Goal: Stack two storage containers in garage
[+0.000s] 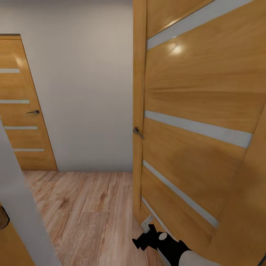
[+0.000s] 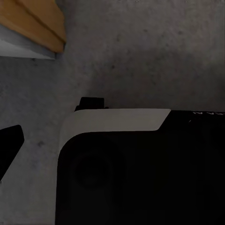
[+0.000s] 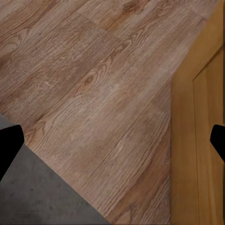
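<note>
The storage containers are out of view. My right gripper (image 1: 143,240) hangs low beside the foot of an open wooden door (image 1: 199,122). In the right wrist view its two black fingertips (image 3: 9,150) stand far apart at the frame's edges, open with nothing between them, over light wood planks (image 3: 93,84). A corner of the dark grey concrete floor (image 3: 37,197) meets those planks there. In the left wrist view, one black fingertip (image 2: 9,145) of my left gripper hangs over speckled concrete floor (image 2: 140,56), beside my own black and white base (image 2: 140,164). It holds nothing.
The open door with pale glass strips and a lever handle (image 1: 138,132) stands close on the right. A shut matching door (image 1: 22,111) is at the far left, with a grey-white wall (image 1: 85,92) between them. A pale door frame edge (image 1: 22,207) crosses the near left.
</note>
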